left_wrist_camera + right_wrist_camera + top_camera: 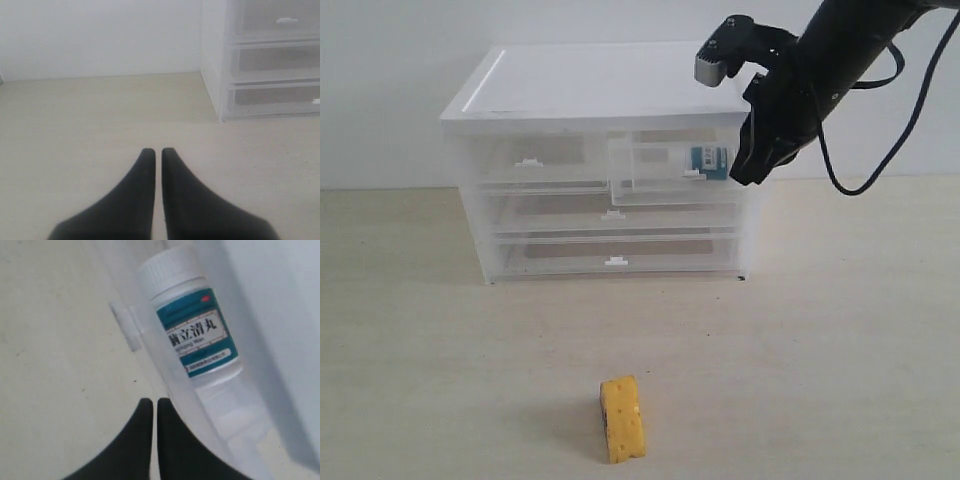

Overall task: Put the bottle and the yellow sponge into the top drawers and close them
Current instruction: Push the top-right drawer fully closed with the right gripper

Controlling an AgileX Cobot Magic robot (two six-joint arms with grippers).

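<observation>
The bottle, white with a teal label, lies on its side inside the top right drawer, which stands pulled out. My right gripper is shut and empty, hanging at the drawer's right front corner, just outside its clear wall. The top left drawer is pushed in. Standing on edge on the table, the yellow sponge is well in front of the cabinet. My left gripper is shut and empty above bare table, and it does not show in the exterior view.
The white drawer cabinet stands at the back against a white wall, with two full-width drawers shut below. The right arm and its cables reach in from the upper right. The pale table spreads around the sponge.
</observation>
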